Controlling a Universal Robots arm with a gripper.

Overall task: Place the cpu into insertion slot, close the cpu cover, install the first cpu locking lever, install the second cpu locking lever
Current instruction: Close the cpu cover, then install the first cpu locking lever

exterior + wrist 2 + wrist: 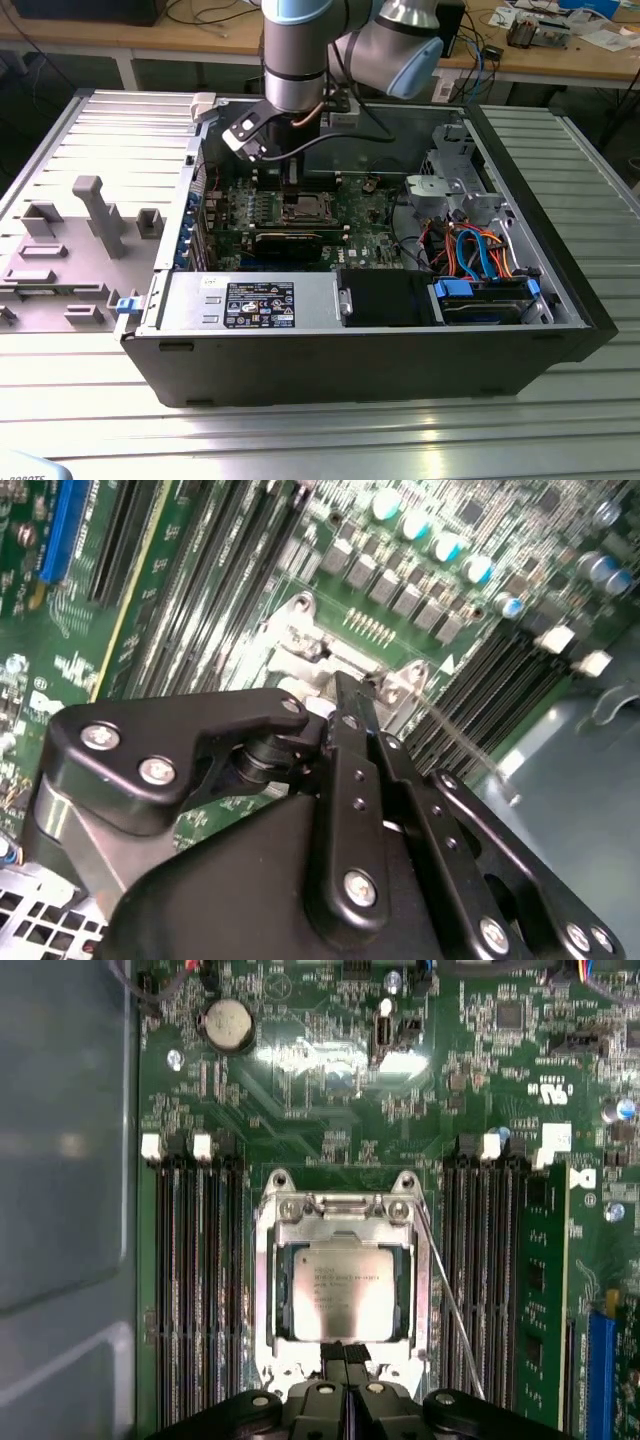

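In the exterior view the insertion slot (pixel 303 208) sits on the green board (pixel 375 215), below the arm. In the first wrist view the cpu (pixel 340 1290) lies flat in this slot, and the cpu cover (pixel 270 1290) seems folded down around it. The claw (pixel 345 1358) is narrow, its fingers together with nothing between them. It stands at the slot's edge, so the cpu is straight ahead of its tip. A thin locking lever (pixel 450 1310) slants free beside the slot.

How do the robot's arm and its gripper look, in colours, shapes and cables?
The arm is a silver-grey round tube with light blue joint caps; a black cable runs beside its wrist. The gripper is matte black, made of jointed flat bars with silver screws.
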